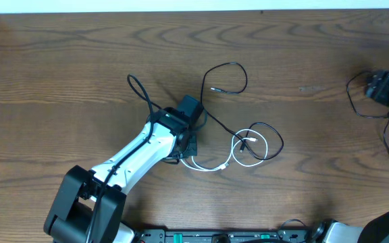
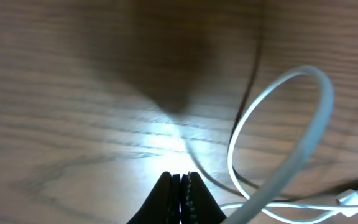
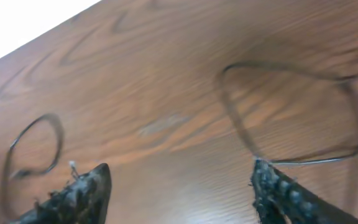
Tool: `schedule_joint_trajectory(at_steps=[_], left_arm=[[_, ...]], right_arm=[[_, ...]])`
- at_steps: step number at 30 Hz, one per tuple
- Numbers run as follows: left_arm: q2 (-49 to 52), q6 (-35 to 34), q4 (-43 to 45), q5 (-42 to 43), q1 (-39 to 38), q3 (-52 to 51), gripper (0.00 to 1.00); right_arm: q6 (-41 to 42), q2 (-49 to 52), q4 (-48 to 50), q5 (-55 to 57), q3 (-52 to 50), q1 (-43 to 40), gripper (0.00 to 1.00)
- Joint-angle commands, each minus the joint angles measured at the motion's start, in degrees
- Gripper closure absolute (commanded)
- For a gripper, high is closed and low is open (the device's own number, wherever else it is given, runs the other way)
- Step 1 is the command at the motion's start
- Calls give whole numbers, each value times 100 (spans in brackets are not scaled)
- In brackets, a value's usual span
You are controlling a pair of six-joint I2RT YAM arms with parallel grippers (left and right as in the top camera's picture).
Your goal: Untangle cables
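Observation:
The thin black cable [image 1: 229,128] runs from a loop at the back [image 1: 238,67] down across the table and crosses the coiled white cable [image 1: 252,145] near the middle. My left gripper [image 1: 189,138] points down at the white cable's left end. In the left wrist view its jaws [image 2: 180,178] are shut, with nothing visible between them. The white loop [image 2: 303,149] and a black strand [image 2: 248,93] lie just to their right. My right gripper [image 1: 387,91] is at the far right. It is open and empty [image 3: 179,180], away from both cables.
Another loose black cable curls beside the right gripper and also shows in the right wrist view [image 3: 241,124]. The white wall edge [image 1: 181,5] runs along the back of the wooden table [image 1: 80,74].

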Motion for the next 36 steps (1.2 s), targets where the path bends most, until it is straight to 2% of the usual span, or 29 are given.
schedule_joint_trajectory(at_steps=[1,7,15,23,28,33,36], left_arm=[[-61,-96,61,186,22,-24,92],[-61,-94,109,184,22,-24,92],[-52,-94,107,184,22,-28,92],[-52,-94,109,181,22,-28,92],[-52,-94,111,184,22,-28,92],[-52,-94,109,184,22,-31,92],[-52,-94,109,181,22,-31,92]], right_arm=[[-184,28,-160,-614,-63,323,37],[-560,35,-2,-610,-680,1325,35],[-560,168,811,-605,-1722,2555,34],[-555,562,1224,-601,-2302,3703,33],[-555,968,1255,-599,-2369,4234,39],[-551,1362,1360,-603,-2369,4559,58],[-490,1504,1390,-603,-2369,4680,65]])
